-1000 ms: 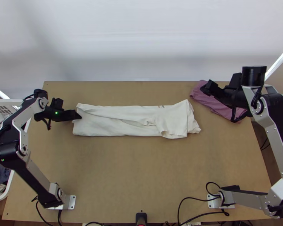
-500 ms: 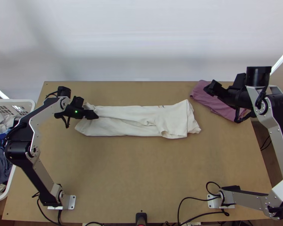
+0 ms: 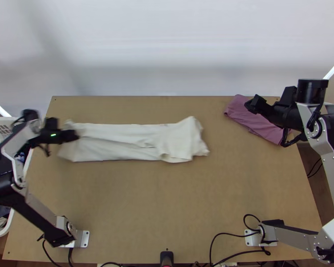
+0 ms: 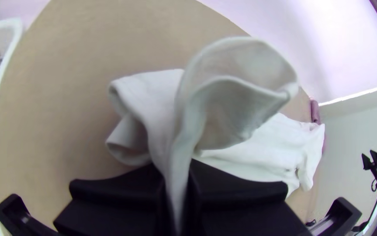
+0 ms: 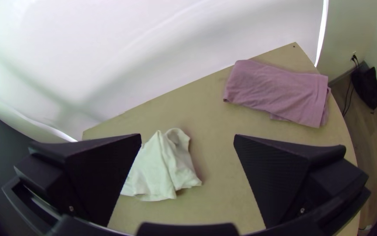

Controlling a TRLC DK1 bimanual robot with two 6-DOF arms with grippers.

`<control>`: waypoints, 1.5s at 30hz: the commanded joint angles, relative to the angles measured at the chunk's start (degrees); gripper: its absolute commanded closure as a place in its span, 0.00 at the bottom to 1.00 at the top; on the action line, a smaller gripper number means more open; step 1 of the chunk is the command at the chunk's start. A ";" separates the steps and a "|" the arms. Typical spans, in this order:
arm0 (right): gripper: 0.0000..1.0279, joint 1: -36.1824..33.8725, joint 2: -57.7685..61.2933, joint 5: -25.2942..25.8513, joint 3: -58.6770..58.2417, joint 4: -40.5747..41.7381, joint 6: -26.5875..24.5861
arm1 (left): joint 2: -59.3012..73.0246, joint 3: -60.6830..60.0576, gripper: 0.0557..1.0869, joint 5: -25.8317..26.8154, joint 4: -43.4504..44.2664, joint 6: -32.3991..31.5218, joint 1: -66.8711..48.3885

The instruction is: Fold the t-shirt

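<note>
Clamped tight, the left gripper [image 4: 177, 177] has a pinch of cream cloth between its two fingers, with a loose flap standing up in a loop beyond them; it's on the t-shirt [image 3: 122, 143], close to the end nearer the laundry basket [image 3: 10, 218]; from there the shirt runs as a long narrow folded strip across the far half of the table [image 3: 167, 200], creased down its middle, its other end wider and rumpled; and over on the other side the right gripper [image 5: 187, 146] is spread wide with nothing between its fingers, up by the folded purple cloth [image 3: 256, 119] at the far corner. Looks like the strip is being placed and drawn straight ahead of the shorter folds, so the long folds seem mostly done; the trick now is a low, even pull along the strip's own line, since lifting could peel the layers apart or swing that loose end askew; lay the pinched part flat before letting go, so that loop doesn't become a lump; then the right gripper could come across to steady the rumpled end, tidy its edge, and keep well away from the purple cloth.
</note>
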 commanded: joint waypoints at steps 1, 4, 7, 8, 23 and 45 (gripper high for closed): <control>0.04 -0.42 -0.95 -0.03 -1.73 0.47 -0.74 | -3.82 3.53 0.96 0.14 -7.67 3.31 2.70; 0.04 -0.42 -0.95 -0.03 -2.34 0.56 -0.65 | -10.32 3.44 0.96 1.19 -10.92 2.43 1.38; 0.04 -0.42 -1.03 -0.03 -3.31 1.09 -0.65 | -15.68 4.24 0.96 1.98 -14.09 -0.38 -3.54; 0.04 -0.42 -1.03 -0.03 -3.57 1.17 -0.65 | -17.18 4.67 0.96 1.98 -14.88 -2.05 -5.74; 0.04 0.02 -0.86 -0.03 -3.66 1.88 -0.65 | -9.09 25.24 0.96 -0.56 -15.67 -23.94 -40.19; 0.04 0.02 0.20 -0.03 -3.57 3.20 -0.65 | 22.11 54.07 0.96 -6.28 -18.31 -32.02 -58.47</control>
